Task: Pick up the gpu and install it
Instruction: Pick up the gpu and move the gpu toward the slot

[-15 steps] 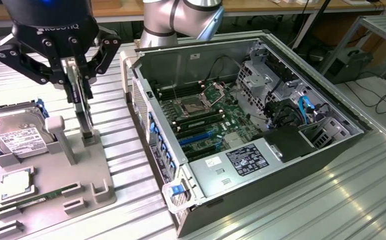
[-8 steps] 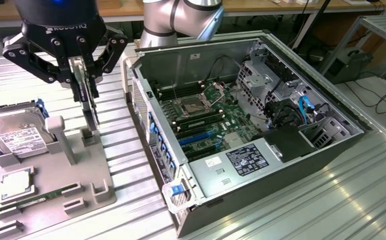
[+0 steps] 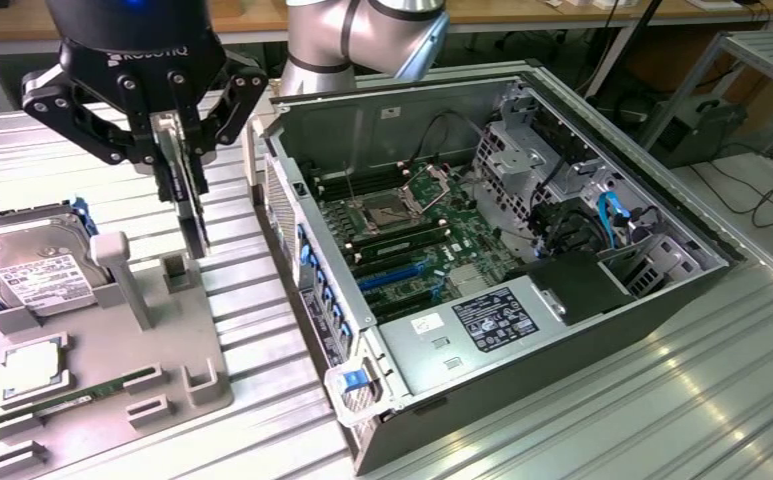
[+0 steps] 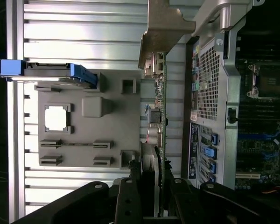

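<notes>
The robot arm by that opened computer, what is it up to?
The arm's tool is clamped on the gpu, a thin card it holds upright and edge-on above the grey parts holder on the exterior view's left. A hard drive sits in that holder. The open computer case lies beside it, on the exterior view's right, with its motherboard exposed. The card is not in the case, so it is picked up but not yet installed.

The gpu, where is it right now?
The gpu hangs upright in the tool, on the exterior view's left, just over the grey tray, between the hard drive and the open computer case.
</notes>
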You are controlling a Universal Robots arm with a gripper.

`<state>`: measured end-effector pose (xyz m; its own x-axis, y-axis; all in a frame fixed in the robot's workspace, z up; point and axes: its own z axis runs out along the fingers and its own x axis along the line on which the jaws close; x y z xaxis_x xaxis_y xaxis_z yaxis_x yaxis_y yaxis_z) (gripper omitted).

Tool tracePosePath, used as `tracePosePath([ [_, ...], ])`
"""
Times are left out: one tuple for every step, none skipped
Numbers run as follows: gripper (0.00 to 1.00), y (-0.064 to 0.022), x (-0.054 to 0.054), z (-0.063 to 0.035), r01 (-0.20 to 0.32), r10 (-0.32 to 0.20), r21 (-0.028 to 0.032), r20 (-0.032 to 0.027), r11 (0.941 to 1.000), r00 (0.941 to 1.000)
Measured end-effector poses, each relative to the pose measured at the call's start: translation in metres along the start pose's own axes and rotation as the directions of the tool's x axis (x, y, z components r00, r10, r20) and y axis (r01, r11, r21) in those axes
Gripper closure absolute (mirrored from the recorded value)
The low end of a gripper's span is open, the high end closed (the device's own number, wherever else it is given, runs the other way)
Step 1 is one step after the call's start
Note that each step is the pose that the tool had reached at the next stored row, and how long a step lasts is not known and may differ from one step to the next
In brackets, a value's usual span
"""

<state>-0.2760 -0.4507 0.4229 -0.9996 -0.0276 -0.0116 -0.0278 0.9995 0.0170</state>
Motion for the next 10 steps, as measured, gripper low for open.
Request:
tracePosePath([
  [0.72,0.0000,-0.0010,0.0000,0.000,0.000,0.0000,0.0000,1.0000,1.0000],
  [0.72,-0.0001,-0.0020,0.0000,0.000,0.000,0.0000,0.0000,1.0000,1.0000],
  [0.72,-0.0001,-0.0031,0.0000,0.000,0.000,0.0000,0.0000,1.0000,1.0000],
  [0.72,-0.0001,-0.0039,0.0000,0.000,0.000,0.0000,0.0000,1.0000,1.0000],
  [0.72,-0.0002,-0.0058,0.0001,0.000,0.000,0.0000,0.0000,1.0000,1.0000],
  [0.72,-0.0002,-0.0067,0.0001,0.000,0.000,0.0000,0.0000,1.0000,1.0000],
  [0.72,-0.0002,-0.0077,0.0000,0.000,0.000,0.0001,0.0000,1.0000,1.0000],
  [0.72,-0.0002,-0.0088,0.0001,0.000,0.000,0.0000,0.0001,1.0000,1.0000],
  [0.72,-0.0003,-0.0098,0.0001,0.000,0.000,0.0000,0.0000,1.0000,1.0000],
  [0.72,-0.0003,-0.0109,0.0001,0.000,0.000,0.0000,0.0001,1.0000,1.0000],
])
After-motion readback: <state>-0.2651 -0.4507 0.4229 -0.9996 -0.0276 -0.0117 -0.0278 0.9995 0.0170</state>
